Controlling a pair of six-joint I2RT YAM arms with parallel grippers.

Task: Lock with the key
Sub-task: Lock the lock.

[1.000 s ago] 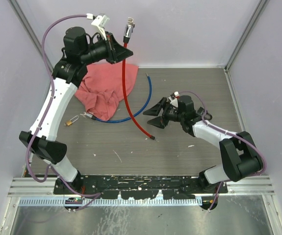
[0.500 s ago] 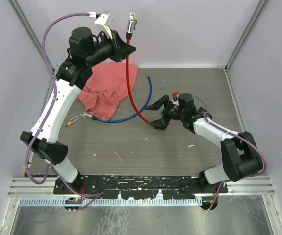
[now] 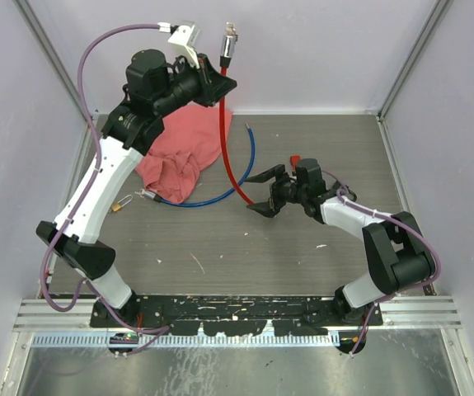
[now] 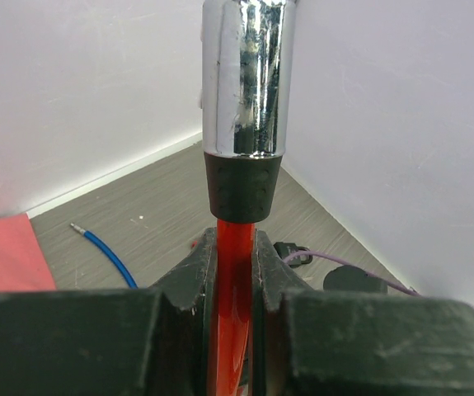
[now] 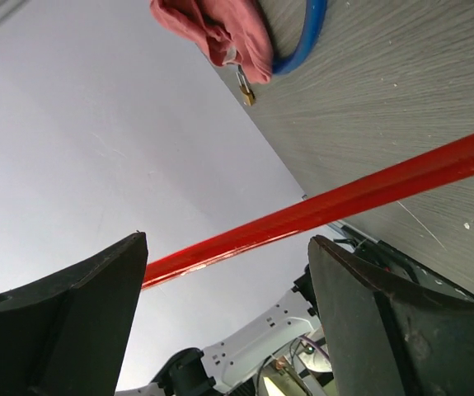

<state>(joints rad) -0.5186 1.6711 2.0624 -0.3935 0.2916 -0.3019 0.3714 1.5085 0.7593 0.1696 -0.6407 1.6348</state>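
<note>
While the left gripper [image 4: 235,264] clamps the red cable [image 3: 224,124] below its chrome head [image 4: 243,78]
Right gripper [image 3: 251,195] spread wide around the cable's lower end.

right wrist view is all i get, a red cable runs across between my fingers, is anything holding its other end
Observer: yes, the left hand is shut on the red cable just below its chrome lock barrel, held up near the back wall.
Operator: and where does the cable stop on my side
Observer: it ends right between the fingers of the open right hand, about mid table.
</note>
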